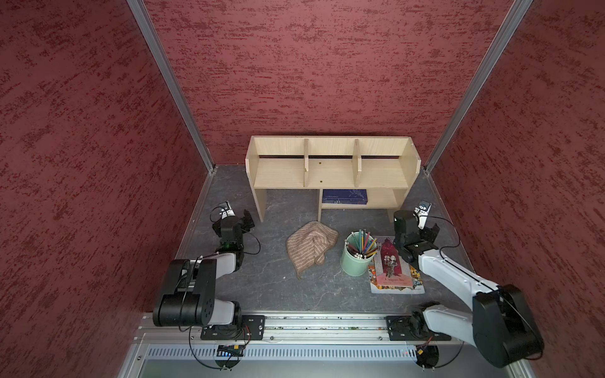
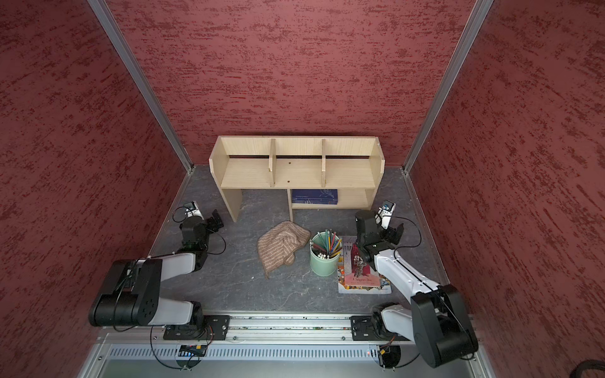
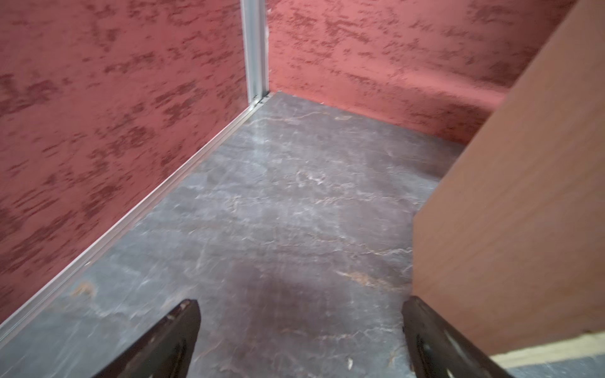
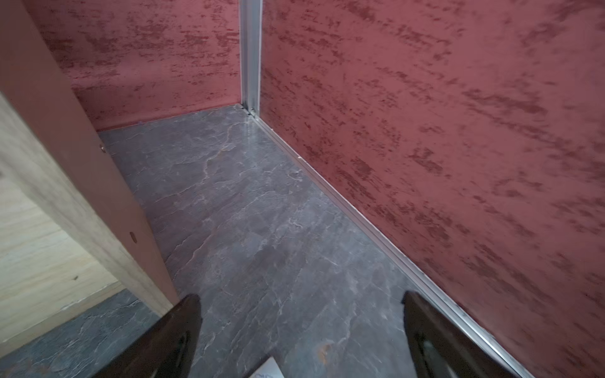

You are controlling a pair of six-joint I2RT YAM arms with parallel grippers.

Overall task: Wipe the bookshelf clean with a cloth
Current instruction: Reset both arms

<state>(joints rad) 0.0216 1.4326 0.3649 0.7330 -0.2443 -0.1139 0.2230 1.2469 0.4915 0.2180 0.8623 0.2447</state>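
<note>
The light wood bookshelf [image 1: 330, 171] [image 2: 296, 171] stands against the back wall, its top compartments bare. A tan-brown striped cloth [image 1: 311, 245] [image 2: 282, 247] lies crumpled on the dark floor in front of it, touched by neither gripper. My left gripper [image 1: 246, 220] [image 2: 216, 218] sits low beside the shelf's left leg, open and holding nothing; its wrist view [image 3: 301, 302] shows bare floor between the fingers and the shelf's side panel [image 3: 507, 212]. My right gripper [image 1: 427, 230] [image 2: 393, 233] is by the shelf's right end [image 4: 65, 163], open and holding nothing [image 4: 301, 296].
A mint-green cup of pencils [image 1: 357, 260] stands right of the cloth, beside a colourful magazine [image 1: 396, 273] lying partly under the right arm. A blue book [image 1: 344, 196] rests on the lower shelf. Red walls close in three sides; a metal rail [image 1: 327, 322] runs along the front.
</note>
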